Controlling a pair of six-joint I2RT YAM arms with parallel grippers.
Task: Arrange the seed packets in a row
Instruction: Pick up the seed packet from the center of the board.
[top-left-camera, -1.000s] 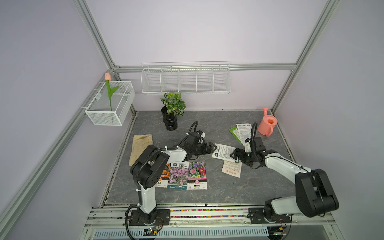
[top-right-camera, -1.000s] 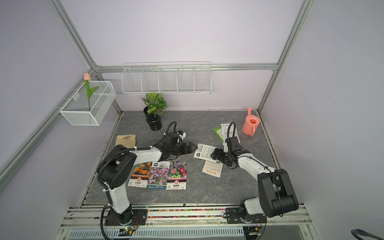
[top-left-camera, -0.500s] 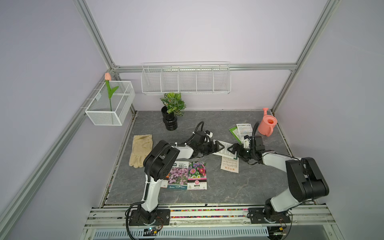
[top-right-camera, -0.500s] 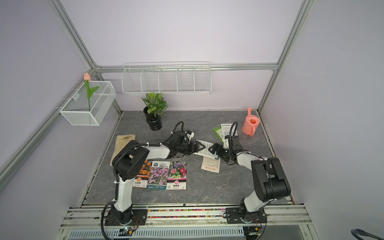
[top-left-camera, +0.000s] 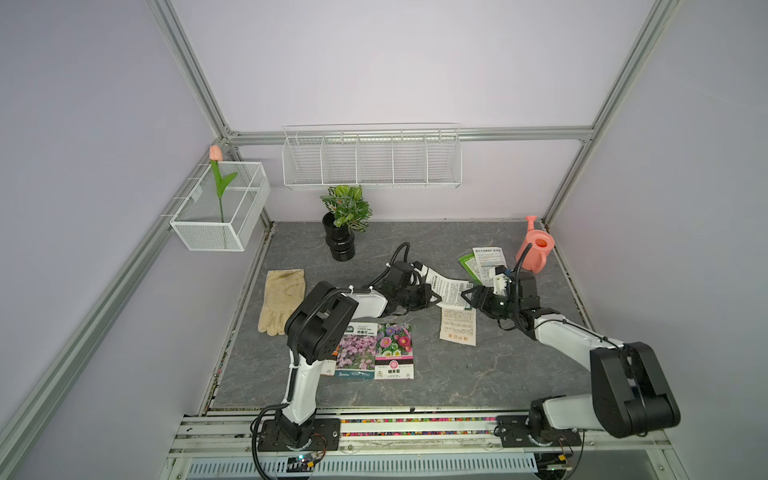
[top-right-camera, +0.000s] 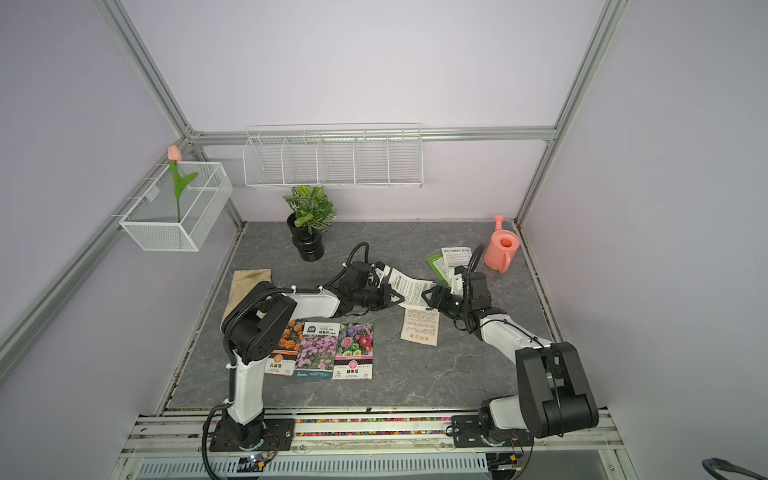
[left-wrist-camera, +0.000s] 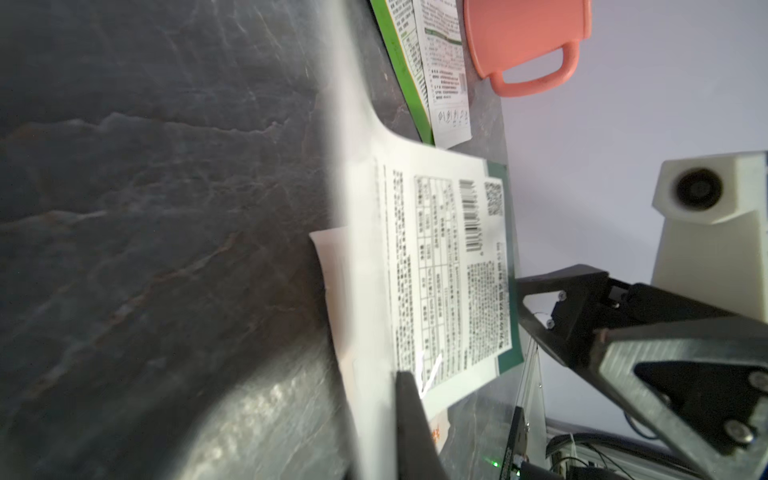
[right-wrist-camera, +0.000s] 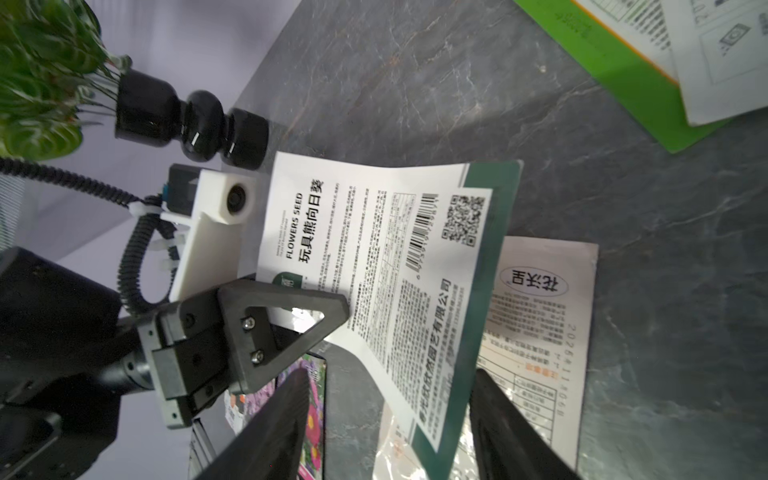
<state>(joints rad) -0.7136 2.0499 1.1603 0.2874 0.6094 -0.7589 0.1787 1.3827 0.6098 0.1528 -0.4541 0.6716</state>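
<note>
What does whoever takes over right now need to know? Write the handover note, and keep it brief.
Left gripper: shut on one end of the text-side-up packet.
Right gripper: jaws open around its other end.
Done: orange packet, pink packet and mixed-flower packet lie face up, side by side, at the front.
Left: the held one, the face-down packet next to it, and the green packet and white packet overlapping by the watering can.
</note>
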